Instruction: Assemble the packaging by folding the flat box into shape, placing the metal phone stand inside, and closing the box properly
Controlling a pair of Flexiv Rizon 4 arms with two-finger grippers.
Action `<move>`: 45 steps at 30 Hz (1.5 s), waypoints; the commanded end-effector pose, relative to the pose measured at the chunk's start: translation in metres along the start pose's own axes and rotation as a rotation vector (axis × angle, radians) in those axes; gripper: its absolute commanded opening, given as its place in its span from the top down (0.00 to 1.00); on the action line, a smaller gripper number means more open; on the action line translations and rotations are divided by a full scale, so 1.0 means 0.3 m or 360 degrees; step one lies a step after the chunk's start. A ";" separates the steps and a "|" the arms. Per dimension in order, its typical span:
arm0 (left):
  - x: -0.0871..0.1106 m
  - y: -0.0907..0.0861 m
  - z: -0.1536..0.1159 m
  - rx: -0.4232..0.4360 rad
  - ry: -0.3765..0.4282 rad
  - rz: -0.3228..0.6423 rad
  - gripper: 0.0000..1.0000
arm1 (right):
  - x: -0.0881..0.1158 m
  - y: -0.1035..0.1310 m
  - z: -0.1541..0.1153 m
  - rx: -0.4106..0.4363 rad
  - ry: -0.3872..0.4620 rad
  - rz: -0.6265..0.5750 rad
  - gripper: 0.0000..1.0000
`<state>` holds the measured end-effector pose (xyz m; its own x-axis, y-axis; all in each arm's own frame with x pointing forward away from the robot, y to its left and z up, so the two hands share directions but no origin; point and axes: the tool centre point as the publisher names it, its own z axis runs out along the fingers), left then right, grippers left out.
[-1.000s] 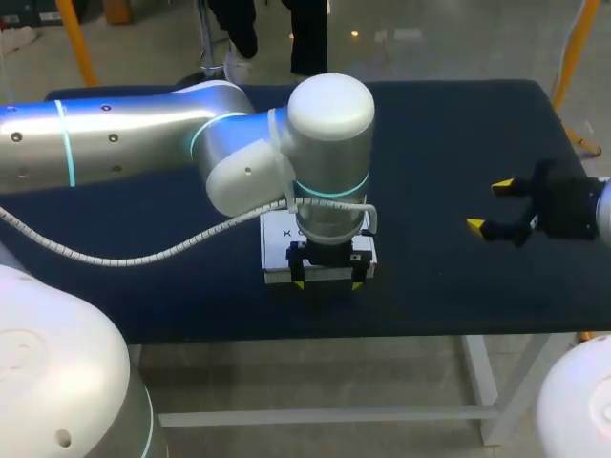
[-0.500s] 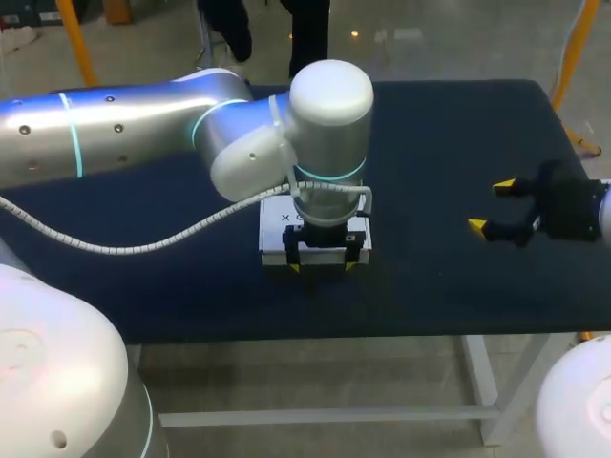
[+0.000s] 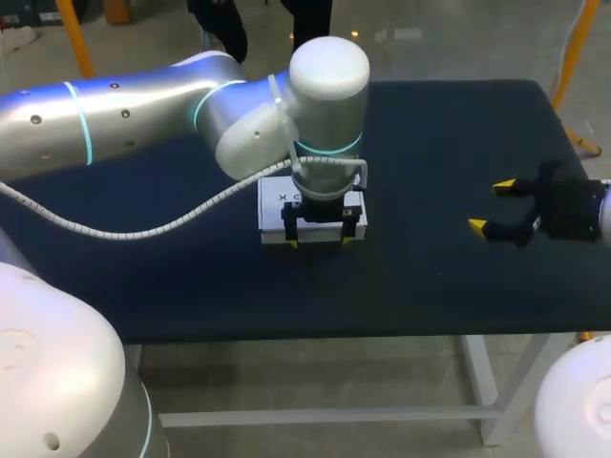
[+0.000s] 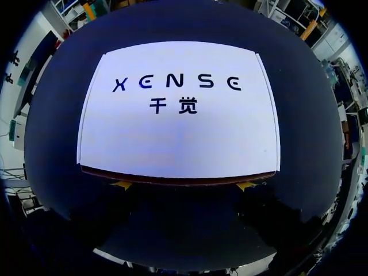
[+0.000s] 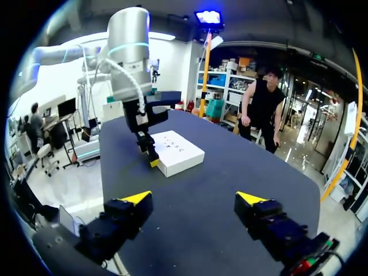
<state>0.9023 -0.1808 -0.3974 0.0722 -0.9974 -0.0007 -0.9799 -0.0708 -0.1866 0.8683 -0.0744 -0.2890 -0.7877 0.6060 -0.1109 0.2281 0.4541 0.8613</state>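
The left claw (image 3: 318, 241) is spread wide with nothing gripped. Both yellow tips are set at the near side of the white box (image 4: 178, 126), which lies closed and flat on the worktop (image 3: 430, 277) just ahead. The right claw (image 3: 490, 205) is open and empty, with the box well apart from it.

A rectangular desk (image 3: 430, 286) with a dark navy, matte top filled most of the head view. Its far corners were rounded and its near edge ran straight. Below that near edge stood a white metal frame (image 3: 410, 412): a square leg (image 3: 480, 377) under the right near corner, and a horizontal crossbar (image 3: 334, 416) running from it toward the left near corner. In both wrist views the same dark top could be seen.
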 end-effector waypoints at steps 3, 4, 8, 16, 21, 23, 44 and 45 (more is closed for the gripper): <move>-0.003 -0.107 0.022 -0.0024 0.0007 -0.0015 0.00 | 0.001 -0.002 -0.005 -0.0009 0.0004 -0.0002 0.00; -0.003 -0.122 0.023 -0.0023 0.0010 -0.0017 0.00 | 0.001 -0.002 -0.005 -0.0009 0.0004 -0.0002 0.00; -0.002 -0.183 0.031 -0.0025 0.0023 -0.0013 0.00 | 0.001 -0.002 -0.005 -0.0009 0.0004 -0.0002 0.00; -0.013 -0.324 0.053 -0.0037 0.0020 -0.0014 0.00 | 0.001 -0.002 -0.005 -0.0009 0.0004 -0.0002 0.00; -0.017 -0.419 0.083 -0.0063 0.0018 -0.0020 0.00 | 0.001 -0.002 -0.005 -0.0009 0.0004 -0.0002 0.00; -0.017 -0.455 0.094 -0.0069 0.0017 -0.0023 0.00 | 0.001 -0.002 -0.005 -0.0009 0.0004 -0.0002 0.00; -0.090 -0.813 0.151 -0.0090 0.0044 -0.0033 0.00 | 0.001 -0.002 -0.005 -0.0009 0.0004 -0.0002 0.00; -0.095 -0.827 0.153 -0.0091 0.0046 -0.0033 0.00 | 0.001 -0.002 -0.005 -0.0009 0.0004 -0.0002 0.00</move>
<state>1.1375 -0.1342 -0.3933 0.0882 -0.9955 0.0336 -0.9760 -0.0931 -0.1970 0.8681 -0.0744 -0.2886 -0.7879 0.6058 -0.1103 0.2292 0.4548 0.8606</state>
